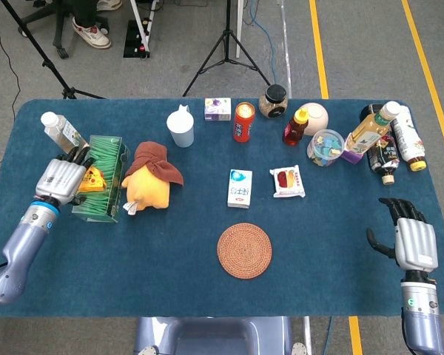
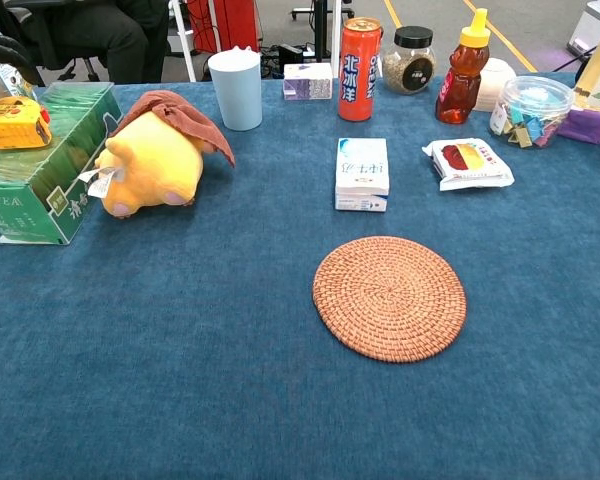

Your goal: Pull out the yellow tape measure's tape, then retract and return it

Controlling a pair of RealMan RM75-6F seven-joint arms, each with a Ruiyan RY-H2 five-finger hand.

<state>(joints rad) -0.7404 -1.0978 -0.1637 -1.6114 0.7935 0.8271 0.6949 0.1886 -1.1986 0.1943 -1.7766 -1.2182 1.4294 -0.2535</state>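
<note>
The yellow tape measure [image 1: 94, 180] [image 2: 12, 122] lies on top of the green tea box [image 1: 103, 177] [image 2: 50, 170] at the left of the table. My left hand [image 1: 65, 176] hovers over the tape measure's left part, fingers spread, covering some of it in the head view; its dark fingertips [image 2: 8, 50] show above the tape measure in the chest view. I cannot tell whether the hand touches it. My right hand [image 1: 412, 240] hovers over the table's right front, holding nothing, fingers loosely apart.
A yellow plush with brown cap [image 1: 152, 181] lies right of the tea box. A water bottle [image 1: 59, 129] stands behind my left hand. A woven coaster [image 1: 244, 251], small boxes, a cup [image 1: 181, 127], a can and bottles fill the middle and back.
</note>
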